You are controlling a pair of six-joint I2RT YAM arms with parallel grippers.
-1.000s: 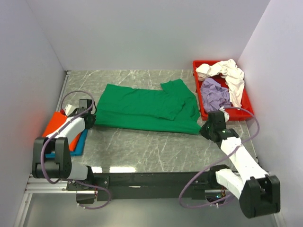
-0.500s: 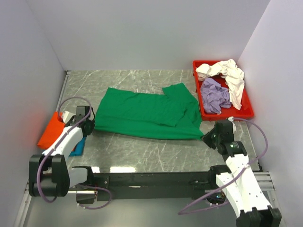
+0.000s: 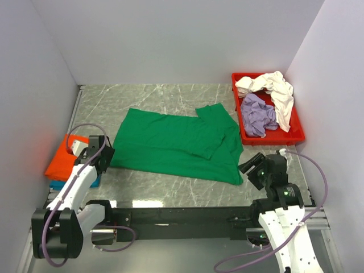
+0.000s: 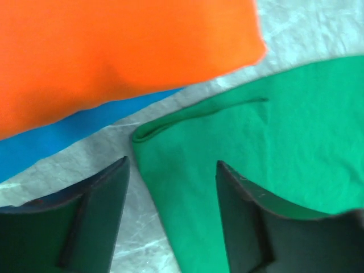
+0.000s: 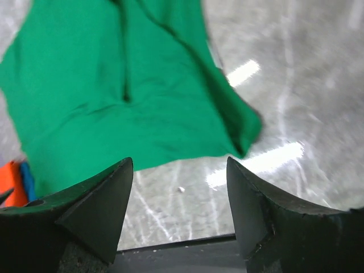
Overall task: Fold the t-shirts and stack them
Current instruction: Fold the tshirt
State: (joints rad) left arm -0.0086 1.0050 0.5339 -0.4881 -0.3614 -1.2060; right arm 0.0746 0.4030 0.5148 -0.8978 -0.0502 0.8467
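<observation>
The desk is grey stone with pale marble veins. It is glossy enough to throw back bright streaks of light along its near edge. Plain white walls close it in at 9, 12 and 3 o'clock.

A red plastic tray sits at 2 o'clock on the desk, close to the right-hand wall. A cream-white t-shirt lies crumpled in it, draped over the far end and the right rim. A lavender t-shirt is bunched up in the nearer half, touching the cream-white one.

The green t-shirt lies spread across the middle of the desk. It is mostly flat, with one sleeve folded over onto the body toward 3 o'clock. At 8 o'clock a folded orange t-shirt rests on a folded teal t-shirt, whose edge sticks out beneath it on the near side.

The left end effector is at 8 o'clock and released. Its fingers are spread over the green t-shirt's near left corner, just beside the orange-and-teal stack. Whether they touch the cloth cannot be told. The right end effector is at 4 o'clock, also released. Its fingers are wide apart and grip nothing, near the green t-shirt's near right corner.
</observation>
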